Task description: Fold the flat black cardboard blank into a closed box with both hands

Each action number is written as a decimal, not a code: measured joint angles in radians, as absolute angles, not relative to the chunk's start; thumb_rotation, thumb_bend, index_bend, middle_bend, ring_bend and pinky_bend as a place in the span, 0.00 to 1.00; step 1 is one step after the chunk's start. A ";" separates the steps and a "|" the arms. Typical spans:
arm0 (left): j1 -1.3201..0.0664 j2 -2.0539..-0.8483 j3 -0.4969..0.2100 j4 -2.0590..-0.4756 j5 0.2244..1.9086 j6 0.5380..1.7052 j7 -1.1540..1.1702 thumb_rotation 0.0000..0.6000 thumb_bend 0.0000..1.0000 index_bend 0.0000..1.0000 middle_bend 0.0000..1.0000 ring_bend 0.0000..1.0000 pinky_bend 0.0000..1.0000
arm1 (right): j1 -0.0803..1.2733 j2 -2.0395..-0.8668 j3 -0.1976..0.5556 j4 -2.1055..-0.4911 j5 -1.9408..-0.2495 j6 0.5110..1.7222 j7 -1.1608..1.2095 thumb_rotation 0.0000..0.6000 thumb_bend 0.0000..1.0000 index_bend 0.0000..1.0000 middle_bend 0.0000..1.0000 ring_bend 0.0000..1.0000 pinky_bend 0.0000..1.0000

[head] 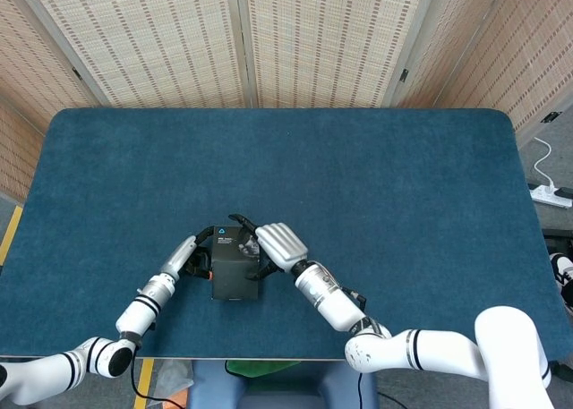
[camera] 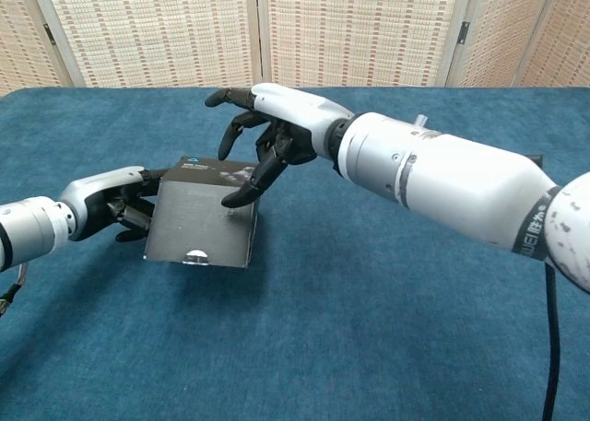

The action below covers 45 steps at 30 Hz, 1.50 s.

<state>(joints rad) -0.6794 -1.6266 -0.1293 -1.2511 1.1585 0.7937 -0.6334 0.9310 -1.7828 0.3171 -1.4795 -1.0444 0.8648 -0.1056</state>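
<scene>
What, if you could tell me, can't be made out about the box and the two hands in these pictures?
- Left hand: in the chest view the black box hides its fingertips, and the head view shows it too small to reveal its grip.
- Right hand: in the head view its back covers the fingers; whether they press the lid is unclear.
- Box: its underside and far side are hidden in both views.
- Small logo on the box top: too small to read.

text: none legible | black box (camera: 205, 220): small blue mark near top corner, unreadable
</scene>
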 measured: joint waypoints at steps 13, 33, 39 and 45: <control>-0.646 -1.612 -0.126 -1.306 1.168 0.857 -0.420 1.00 0.18 0.00 0.10 0.69 0.90 | 0.958 -1.851 0.306 -1.397 -1.055 0.910 -0.187 1.00 0.00 0.12 0.33 0.72 1.00; -0.608 -1.445 -0.084 -1.503 1.033 0.936 0.107 1.00 0.18 0.00 0.00 0.64 0.90 | 0.977 -1.966 0.288 -1.319 -1.098 0.994 -0.293 1.00 0.00 0.20 0.36 0.73 1.00; -0.590 -1.400 -0.091 -1.543 1.026 0.948 0.098 1.00 0.18 0.00 0.00 0.63 0.89 | 0.985 -2.028 0.231 -1.173 -1.224 1.054 -0.328 1.00 0.00 0.30 0.41 0.75 1.00; -0.582 -1.370 -0.099 -1.568 1.058 0.924 0.030 1.00 0.18 0.00 0.00 0.63 0.89 | 0.987 -2.102 0.167 -0.988 -1.356 1.113 -0.314 1.00 0.01 0.43 0.49 0.76 1.00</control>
<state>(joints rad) -0.5821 -1.3703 -0.0992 -1.5684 1.0583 0.9237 0.0298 0.9868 -2.1022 0.1675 -0.9878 -1.3555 1.1131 -0.3139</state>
